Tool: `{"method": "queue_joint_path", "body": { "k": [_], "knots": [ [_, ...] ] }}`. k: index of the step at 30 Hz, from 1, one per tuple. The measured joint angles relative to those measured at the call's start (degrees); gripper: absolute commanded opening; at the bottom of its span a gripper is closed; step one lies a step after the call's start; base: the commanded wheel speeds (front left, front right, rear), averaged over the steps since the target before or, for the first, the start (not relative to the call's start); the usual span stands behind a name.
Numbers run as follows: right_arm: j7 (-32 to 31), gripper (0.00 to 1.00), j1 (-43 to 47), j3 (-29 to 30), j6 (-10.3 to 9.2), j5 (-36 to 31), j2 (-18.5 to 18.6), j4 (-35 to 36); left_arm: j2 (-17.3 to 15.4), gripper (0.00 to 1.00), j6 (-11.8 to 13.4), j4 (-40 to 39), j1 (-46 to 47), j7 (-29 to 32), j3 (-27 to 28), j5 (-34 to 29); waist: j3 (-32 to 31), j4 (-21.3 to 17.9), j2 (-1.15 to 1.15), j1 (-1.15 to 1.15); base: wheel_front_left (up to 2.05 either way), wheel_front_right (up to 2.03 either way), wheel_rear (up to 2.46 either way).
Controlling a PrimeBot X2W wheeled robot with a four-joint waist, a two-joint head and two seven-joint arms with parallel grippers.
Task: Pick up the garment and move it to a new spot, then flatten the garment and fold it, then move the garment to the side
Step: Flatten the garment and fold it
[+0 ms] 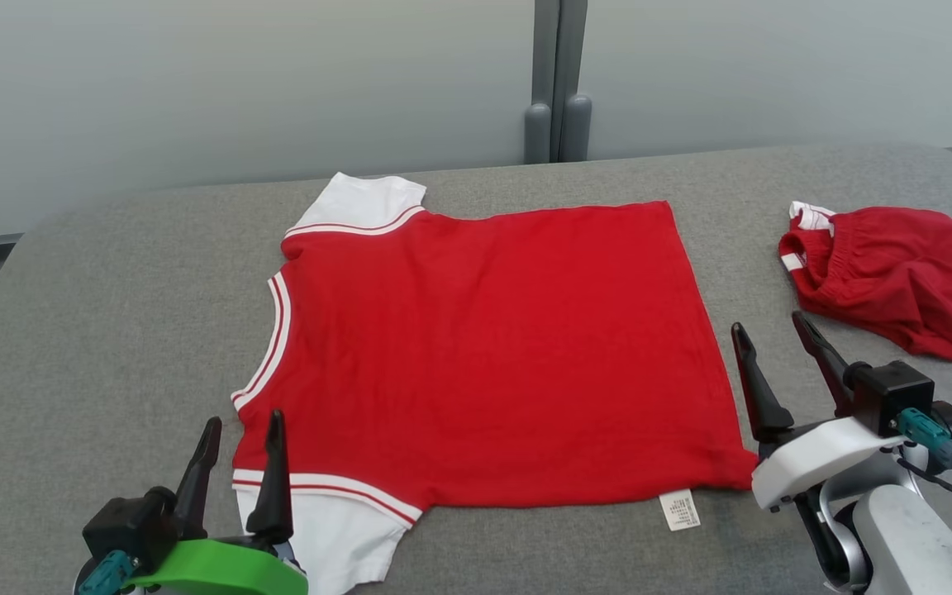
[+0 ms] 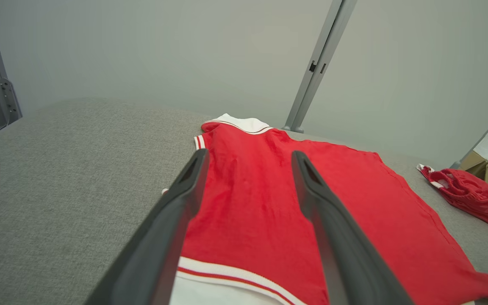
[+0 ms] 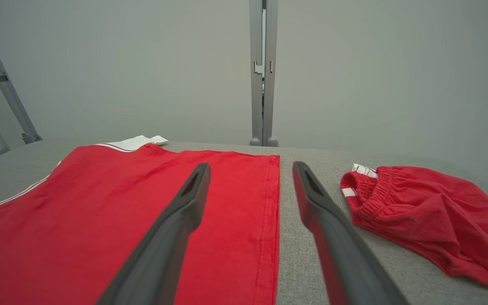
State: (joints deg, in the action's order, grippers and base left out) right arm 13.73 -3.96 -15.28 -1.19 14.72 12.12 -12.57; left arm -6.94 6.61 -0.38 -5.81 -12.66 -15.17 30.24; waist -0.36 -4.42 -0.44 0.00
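Observation:
The garment (image 1: 484,355) is a red T-shirt with white, red-striped sleeves, spread flat on the grey padded table (image 1: 96,330), collar end to the left and hem to the right. It also fills much of the left wrist view (image 2: 261,212) and the right wrist view (image 3: 100,212). My left gripper (image 1: 243,423) hovers open at the shirt's near-left sleeve, nothing between its fingers. My right gripper (image 1: 772,324) stands open just off the shirt's near-right hem corner, empty as well. A white care label (image 1: 679,508) sticks out from the near edge.
A crumpled pair of red shorts (image 1: 889,277) with white trim lies at the table's right, beyond my right gripper; it shows too in the right wrist view (image 3: 430,216). A grey post (image 1: 557,83) rises behind the table. Bare grey surface stretches to the left.

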Motion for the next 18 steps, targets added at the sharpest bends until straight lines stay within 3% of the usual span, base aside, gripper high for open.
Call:
{"method": "queue_joint_path", "body": {
  "k": [11,18],
  "knots": [
    [-0.14,1.00,-0.05,0.20,-2.32,0.82,-2.15,-0.09,0.79,1.00,0.05,2.41,-0.08,-0.57,1.71,-0.68,-0.25,0.69,0.00,0.00,0.00,0.00,0.00],
    [-0.15,1.00,0.89,-0.07,-2.38,1.00,-2.93,-0.43,1.23,1.00,0.16,3.33,-0.13,-0.59,2.07,-0.77,-0.30,0.95,0.00,0.00,0.00,0.00,0.00]
  ]
}}
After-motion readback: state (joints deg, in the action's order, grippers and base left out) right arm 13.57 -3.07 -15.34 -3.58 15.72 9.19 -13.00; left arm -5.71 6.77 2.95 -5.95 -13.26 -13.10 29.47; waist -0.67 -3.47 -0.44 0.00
